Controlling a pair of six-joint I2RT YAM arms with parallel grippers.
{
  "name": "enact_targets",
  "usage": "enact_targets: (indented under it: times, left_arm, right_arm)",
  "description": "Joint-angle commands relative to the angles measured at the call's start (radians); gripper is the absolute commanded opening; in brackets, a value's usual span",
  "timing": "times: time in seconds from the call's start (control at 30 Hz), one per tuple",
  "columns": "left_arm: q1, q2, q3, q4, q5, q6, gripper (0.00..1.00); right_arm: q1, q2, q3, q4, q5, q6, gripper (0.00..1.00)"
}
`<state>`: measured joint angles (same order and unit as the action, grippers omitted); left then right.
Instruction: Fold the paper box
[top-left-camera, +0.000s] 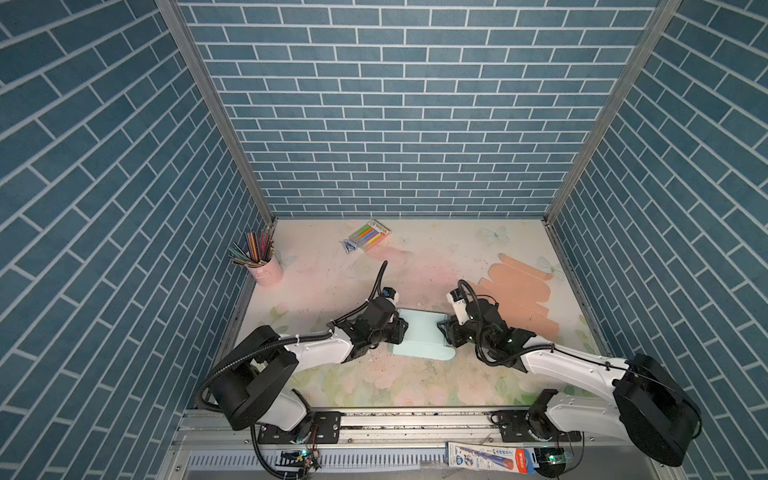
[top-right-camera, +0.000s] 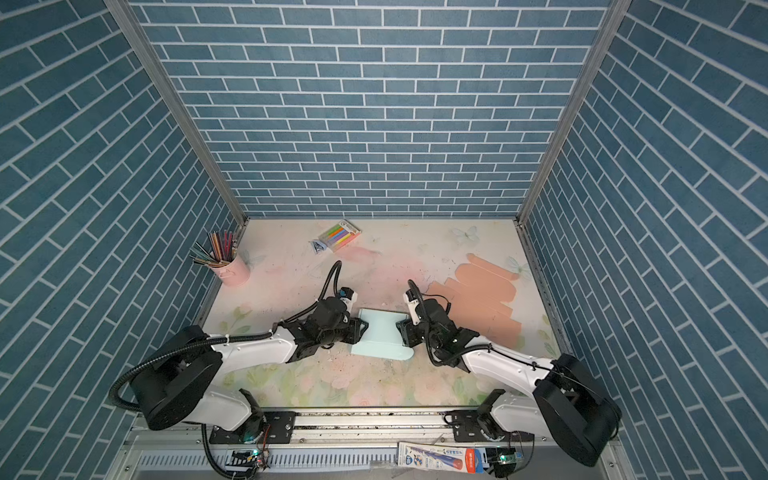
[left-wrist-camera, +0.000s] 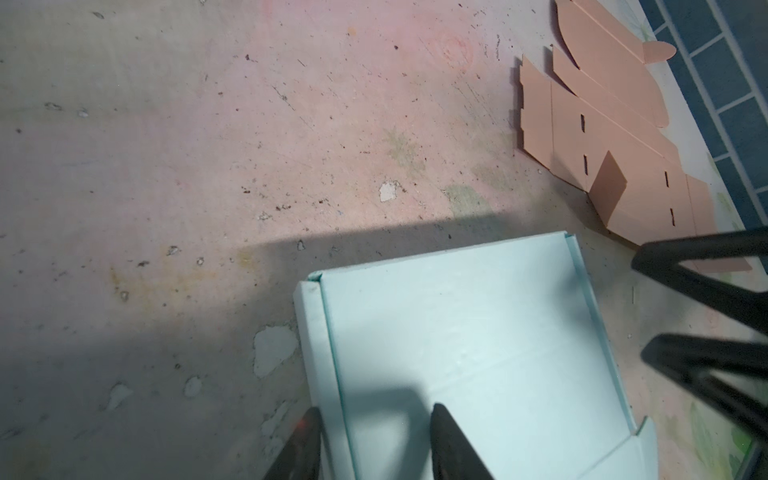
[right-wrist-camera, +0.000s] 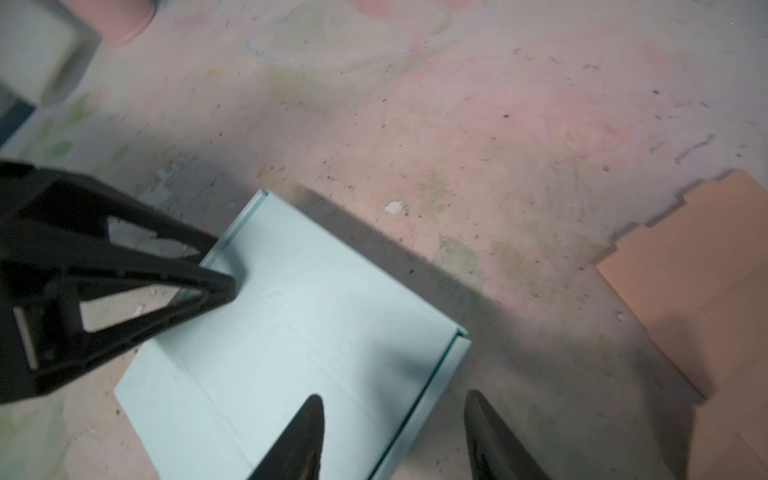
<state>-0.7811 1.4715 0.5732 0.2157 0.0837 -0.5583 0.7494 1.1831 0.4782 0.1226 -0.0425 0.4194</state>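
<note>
The light blue paper box lies on the mat in the middle of both top views, its base flat and a low wall folded up along each side. My left gripper is open and straddles the left wall, one finger outside it and one over the base; in the left wrist view its tips stand well apart. My right gripper is open too, straddling the right wall, with its tips on either side. A rounded flap lies flat at the near right corner.
A flat peach box cut-out lies to the right, close behind my right arm. A pink cup of pencils stands at the far left. A pack of markers and a small blue clip lie near the back wall.
</note>
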Motion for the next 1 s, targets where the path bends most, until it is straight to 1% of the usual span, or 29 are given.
enact_targets:
  times: [0.0,0.07,0.2,0.37,0.5,0.77,0.97]
  left_arm:
    - [0.005,-0.011,-0.029,-0.021,-0.01,-0.006,0.42]
    - [0.006,-0.017,-0.033,-0.016,-0.009,-0.007,0.42]
    - [0.005,-0.019,-0.039,-0.009,-0.006,-0.012,0.41]
    - [0.005,-0.032,-0.041,-0.014,-0.004,-0.014,0.39]
    - [0.006,-0.042,-0.049,-0.013,-0.009,-0.014,0.37]
    - [0.006,-0.058,-0.072,0.006,-0.013,-0.024,0.34]
    - [0.032,-0.064,-0.098,0.036,0.005,-0.033,0.31]
  right_arm:
    - [-0.014,-0.059,0.002,-0.068,-0.097,0.153,0.6]
    - [-0.016,-0.068,0.011,-0.106,-0.109,0.174,0.62]
    - [-0.018,-0.051,0.027,-0.142,-0.132,0.192,0.62]
    - [-0.022,0.007,0.037,-0.123,-0.151,0.196,0.62]
    - [-0.024,0.062,0.044,-0.08,-0.188,0.184,0.61]
    - [-0.023,0.156,0.07,-0.029,-0.225,0.161,0.55]
    - [-0.022,0.202,0.096,0.006,-0.245,0.146,0.53]
